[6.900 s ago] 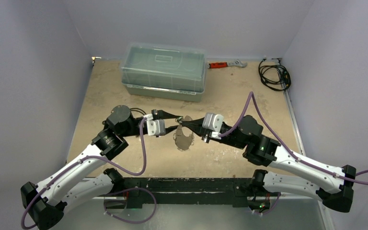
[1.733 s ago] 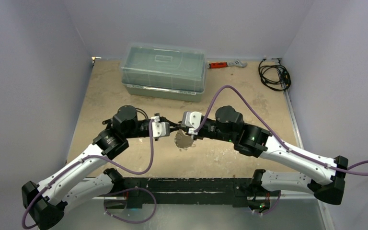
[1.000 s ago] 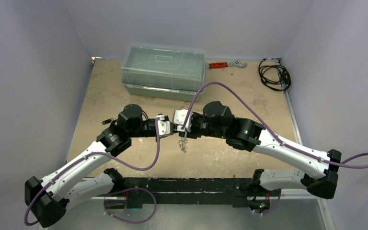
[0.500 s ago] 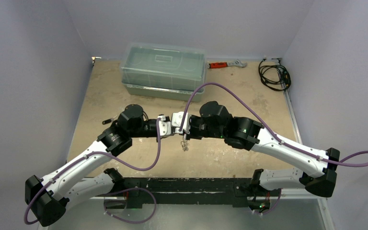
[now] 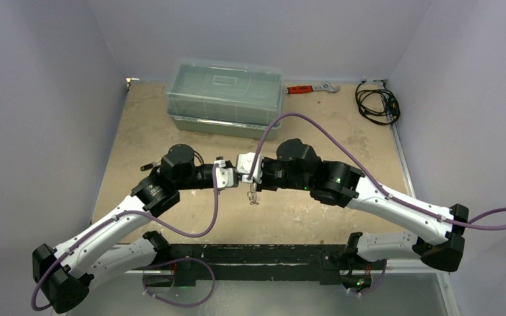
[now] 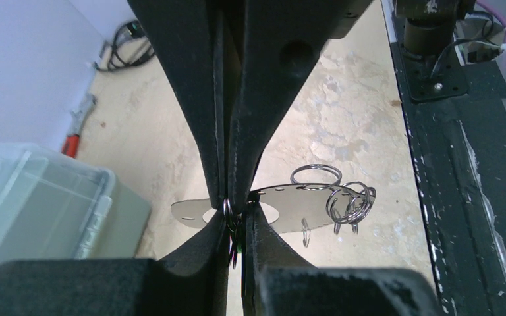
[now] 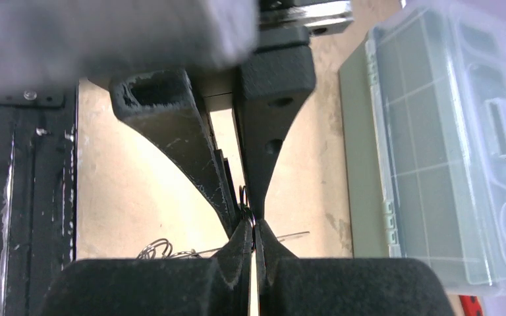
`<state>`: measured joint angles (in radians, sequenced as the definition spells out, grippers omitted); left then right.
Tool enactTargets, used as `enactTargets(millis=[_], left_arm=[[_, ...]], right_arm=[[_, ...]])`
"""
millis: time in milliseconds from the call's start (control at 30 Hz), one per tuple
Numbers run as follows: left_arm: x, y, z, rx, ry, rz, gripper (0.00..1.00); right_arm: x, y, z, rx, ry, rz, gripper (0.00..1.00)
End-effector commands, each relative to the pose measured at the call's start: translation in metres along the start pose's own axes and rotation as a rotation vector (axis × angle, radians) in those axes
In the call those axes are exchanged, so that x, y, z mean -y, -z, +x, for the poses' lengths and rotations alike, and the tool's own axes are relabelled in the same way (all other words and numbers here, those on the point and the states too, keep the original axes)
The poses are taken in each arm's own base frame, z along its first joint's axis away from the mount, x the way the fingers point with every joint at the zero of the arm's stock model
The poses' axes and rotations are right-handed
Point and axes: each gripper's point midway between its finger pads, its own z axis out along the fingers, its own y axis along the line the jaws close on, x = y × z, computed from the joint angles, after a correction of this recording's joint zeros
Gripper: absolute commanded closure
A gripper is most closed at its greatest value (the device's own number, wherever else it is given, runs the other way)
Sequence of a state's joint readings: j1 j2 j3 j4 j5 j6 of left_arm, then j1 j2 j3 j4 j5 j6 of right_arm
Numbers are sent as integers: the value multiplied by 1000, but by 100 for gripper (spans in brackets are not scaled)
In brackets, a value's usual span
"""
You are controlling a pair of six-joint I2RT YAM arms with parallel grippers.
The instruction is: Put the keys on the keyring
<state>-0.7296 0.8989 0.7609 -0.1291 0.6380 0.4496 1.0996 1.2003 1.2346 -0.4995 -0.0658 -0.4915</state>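
1. At the near edge, a black rail (image 5: pixel 257 253) carries both arm bases. Beyond it lies a tan, blotchy tabletop (image 5: pixel 138 131), closed in on three sides by pale lilac-grey walls.
2. Both arms reach forward with elbows splayed outward. Their forearms turn in so that the wrists face each other over the middle of the tabletop. A purple cord (image 5: pixel 291 115) arcs off the right arm, and another loops under the left.
3. The left claw (image 6: pixel 236 222) is pinched almost flat. Its tips nip the keyring (image 6: pixel 350 205) at a small loop partway along the flat metal tag (image 6: pixel 290 203).
4. The right claw (image 7: pixel 253 230) comes in from the opposite side. It is pressed together just as tightly, tip to tip with the left on that same small loop.
5. The keyring hangs in the air between the two claws, off the tabletop. The tag juts out on both sides with a cluster of wire rings at one end. Small silver bits (image 6: pixel 306 234) dangle under it, too small to say whether any is a key.
6. Further back sits a clear lidded plastic box (image 5: pixel 225 99), its lid moulded in a grid.
7. A red-handled wrench (image 5: pixel 311 88) lies along the back wall, just right of the box.
8. A black coiled cable (image 5: pixel 377 104) lies in the far right corner.
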Motion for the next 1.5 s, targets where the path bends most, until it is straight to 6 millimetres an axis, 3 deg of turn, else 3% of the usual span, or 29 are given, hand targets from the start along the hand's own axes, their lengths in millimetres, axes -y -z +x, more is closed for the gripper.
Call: enactTargets(millis=[0,200,433,500,567,967,1167,1300,1467], left_arm=[[-10,8,-42,131,-112,-48,91],[-9,7,-55,195,-127,-39,84],[-4,2,-57,219,-110,1,83],[-4,1,-57,218,-109,5,88],[-5,2,-58,220,-111,3,100],[-7,-5,-56,224,-81,7,100],[-9,-6,-57,230,-68,0,100],[-10,-4,-56,220,-83,-10,93],[-9,3,-58,217,-115,-24,72]], right_arm=[[19,27,-26,125,27,106,100],[30,50,-49,280,15,170,100],[31,60,-59,364,2,179,100],[30,61,-62,384,-3,180,100],[31,64,-64,402,-5,188,100],[43,76,-84,596,-31,283,100],[38,66,-85,625,-54,255,100],[41,67,-78,594,-49,269,100],[42,65,-66,531,-45,281,100]])
